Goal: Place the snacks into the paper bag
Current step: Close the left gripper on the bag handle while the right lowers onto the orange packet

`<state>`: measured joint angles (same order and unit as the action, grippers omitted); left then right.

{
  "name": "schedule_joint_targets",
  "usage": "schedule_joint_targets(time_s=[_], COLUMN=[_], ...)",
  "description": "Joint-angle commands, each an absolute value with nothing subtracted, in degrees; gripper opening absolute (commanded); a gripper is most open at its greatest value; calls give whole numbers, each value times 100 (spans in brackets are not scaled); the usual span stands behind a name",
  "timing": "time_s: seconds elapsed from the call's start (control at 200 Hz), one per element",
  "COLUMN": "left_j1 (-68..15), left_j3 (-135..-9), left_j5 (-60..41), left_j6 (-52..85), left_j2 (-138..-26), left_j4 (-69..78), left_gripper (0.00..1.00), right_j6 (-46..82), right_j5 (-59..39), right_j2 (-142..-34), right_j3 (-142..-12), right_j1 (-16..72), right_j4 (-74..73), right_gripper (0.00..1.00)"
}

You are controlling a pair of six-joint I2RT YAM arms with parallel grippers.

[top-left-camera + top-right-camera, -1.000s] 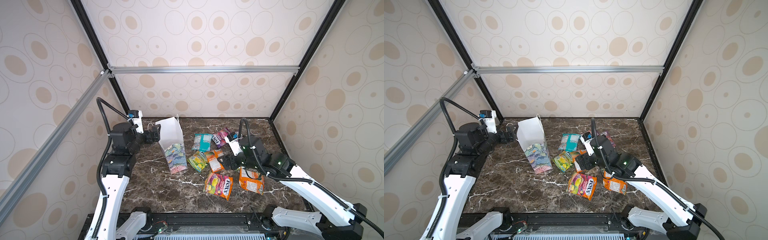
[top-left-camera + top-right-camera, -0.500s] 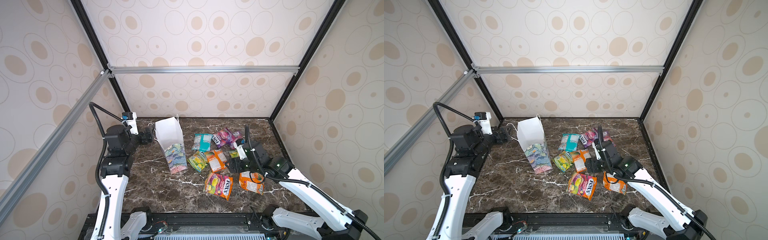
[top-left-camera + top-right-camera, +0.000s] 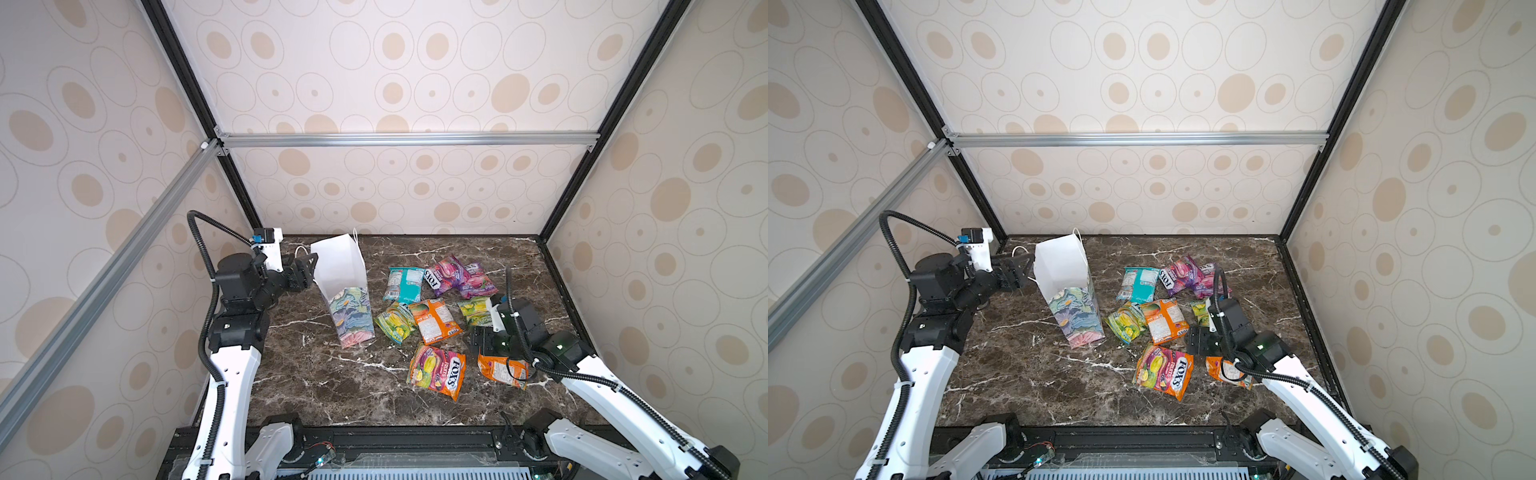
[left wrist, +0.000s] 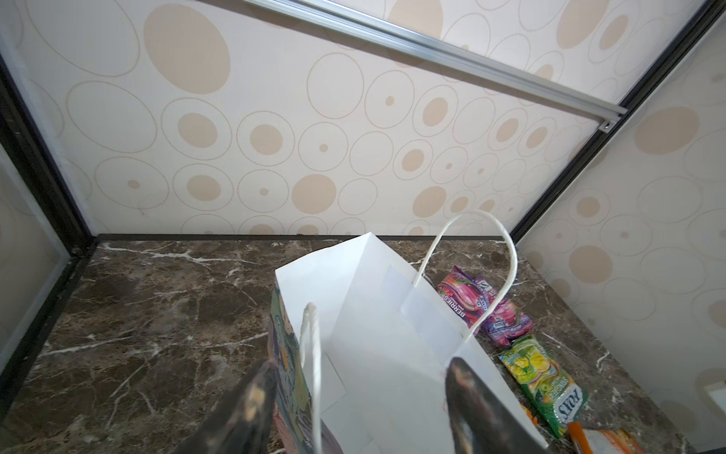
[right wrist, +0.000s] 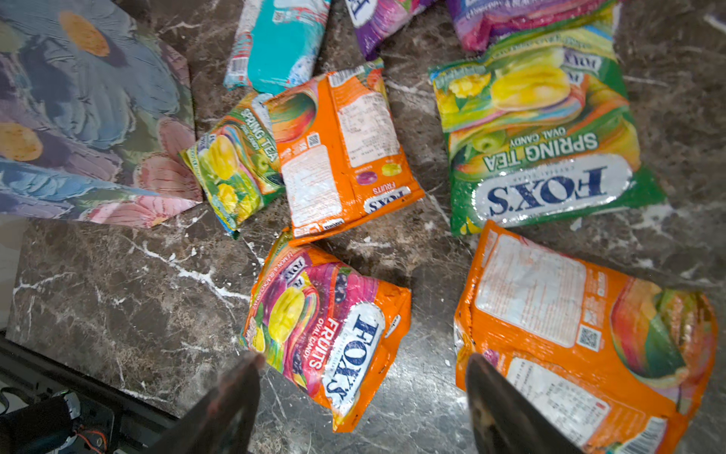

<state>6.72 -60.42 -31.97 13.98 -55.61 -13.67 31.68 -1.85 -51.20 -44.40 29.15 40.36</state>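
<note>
The paper bag (image 3: pixel 345 282) (image 3: pixel 1065 270) stands upright at the back left, mouth open, white inside (image 4: pixel 393 334). My left gripper (image 3: pixel 308 272) (image 3: pixel 1026 270) (image 4: pixel 359 369) is at its left rim, open, one finger outside the painted wall, the other over the inside. A cord handle (image 4: pixel 312 353) hangs between them. Several snacks lie right of the bag: teal (image 3: pixel 403 283), purple-pink (image 3: pixel 446 274), green-yellow (image 3: pixel 395 326), orange (image 3: pixel 436 320). My right gripper (image 3: pixel 484 340) (image 3: pixel 1200 340) (image 5: pixel 365 359) hovers open, holding nothing, between an orange FRUITS packet (image 5: pixel 326 326) and another orange packet (image 5: pixel 569 326).
Patterned walls and black frame posts (image 3: pixel 552 224) close in the marble table (image 3: pixel 324 382) on three sides. A rail (image 3: pixel 399 440) runs along the front edge. A green SPRING TEA packet (image 5: pixel 542 129) lies beyond my right gripper.
My left gripper has come back to the bag's rim and its jaws have narrowed. The right gripper has drawn back from the middle of the packets toward the front right.
</note>
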Motion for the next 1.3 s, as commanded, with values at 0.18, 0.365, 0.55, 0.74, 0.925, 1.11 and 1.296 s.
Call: schedule_joint_targets(time_s=[0.18, 0.365, 0.55, 0.74, 0.925, 1.11, 1.296], left_j1=[715, 715, 731, 758, 799, 825, 856], left_j3=[-5968, -5968, -5924, -5906, -5889, -5876, -5864], left_j5=[-3422, -3349, -3185, -3114, -3085, -3103, -3094], left_j6=[1360, 1362, 1388, 1420, 1419, 1436, 1458], left_j2=[-5485, -5469, -5450, -5463, -5475, -5473, -5442], left_j4=[-1013, -1013, -976, -961, -958, -931, -914], left_gripper=[56, 42, 26, 14, 9, 7, 8], right_j6=[3739, 3919, 4085, 3955, 4135, 4136, 4169], right_j5=[-166, -216, -323, -454, -586, -698, -927], right_j2=[-4454, -4370, -4307, -4315, -4187, -4297, -4412], right_j3=[-3779, -3512, -3194, -3067, -2751, -2615, -2452], right_j1=[2786, 2721, 2717, 2731, 2725, 2732, 2755], right_j4=[4127, 4153, 3870, 3866, 3348, 3115, 2691], right_gripper=[85, 85, 85, 80, 78, 75, 72])
